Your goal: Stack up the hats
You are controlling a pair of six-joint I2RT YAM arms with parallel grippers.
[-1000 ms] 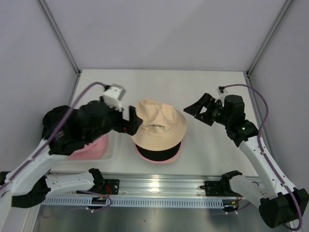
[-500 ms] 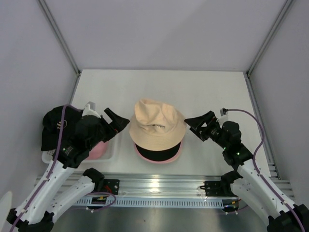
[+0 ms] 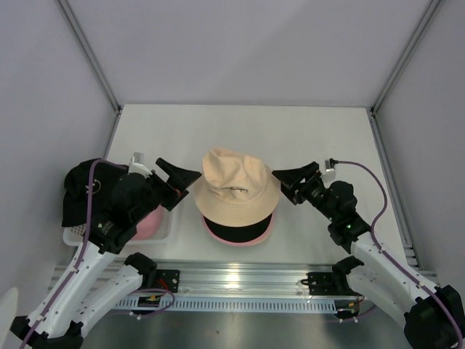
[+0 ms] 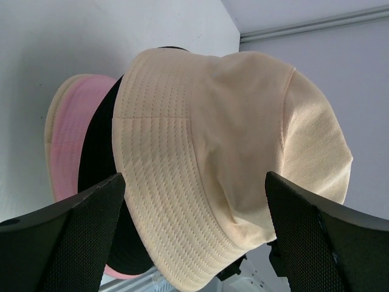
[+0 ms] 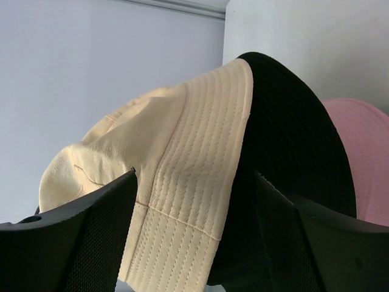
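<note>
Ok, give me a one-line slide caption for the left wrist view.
Open left pincer facing the cream hat, stacked over a black hat and a pink hat.

A white table (image 3: 305, 131) forms the base of a small booth, its surface matt and smooth. Three pale grey-lilac panels close it in: the far wall (image 3: 240, 51), the left wall (image 3: 36, 87) and the right wall (image 3: 436, 109). A slim aluminium left strut (image 3: 87, 52) and a matching right strut (image 3: 407, 54) rise from the far corners, leaning outward in the overhead view. Along the near edge lies a silver metal rail (image 3: 240, 280) carrying a bright patch of glare. Nearer still are a perforated strip (image 3: 232, 301) and a brushed metal sheet (image 3: 240, 331). The light is soft and even — shadows on the table are faint.
</note>
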